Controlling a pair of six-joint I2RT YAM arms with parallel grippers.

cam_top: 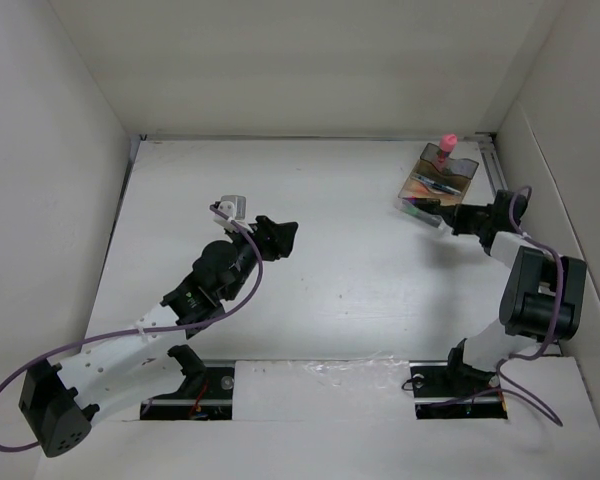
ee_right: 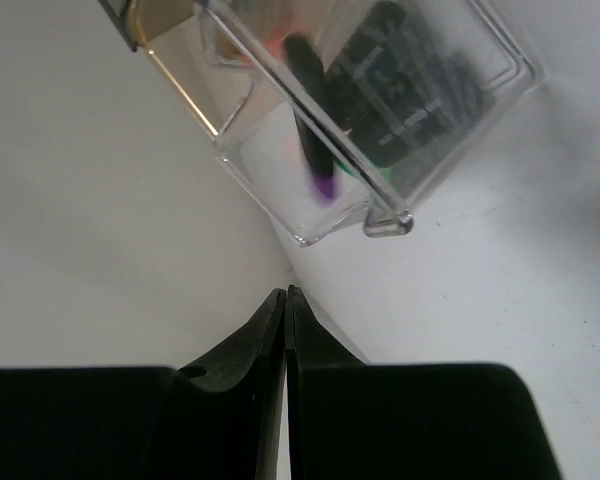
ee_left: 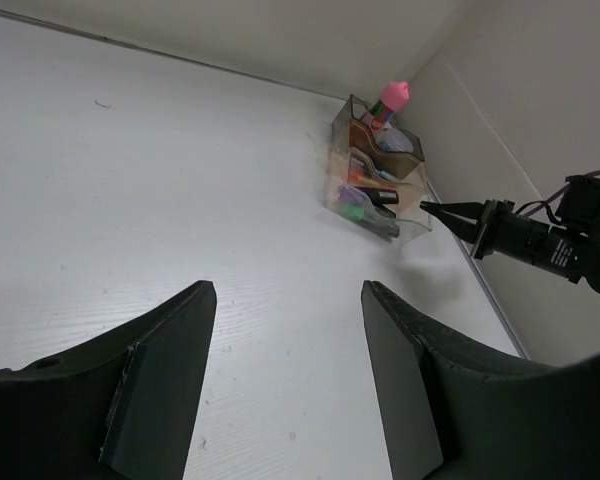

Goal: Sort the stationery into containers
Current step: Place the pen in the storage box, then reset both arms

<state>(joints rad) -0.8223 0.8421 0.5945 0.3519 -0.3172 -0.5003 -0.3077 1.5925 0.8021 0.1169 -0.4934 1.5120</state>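
The sorting looks essentially done: the pink-capped bottle (cam_top: 445, 142) and markers (ee_left: 360, 208) sit inside the organiser (cam_top: 438, 185), upper right of the top view. The right tool (ee_right: 285, 295), clenched on nothing, points just beside the organiser's front corner. The left tool (ee_left: 285, 300) hangs released and empty over the middle of the desk (cam_top: 330, 300).

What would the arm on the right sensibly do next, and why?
Probably draw the right pincer back a little from the organiser. Its jaws are shut with nothing between them, its tip is close to the organiser's near corner, and the markers and pink-capped bottle are inside. The left pincer is open and empty too.
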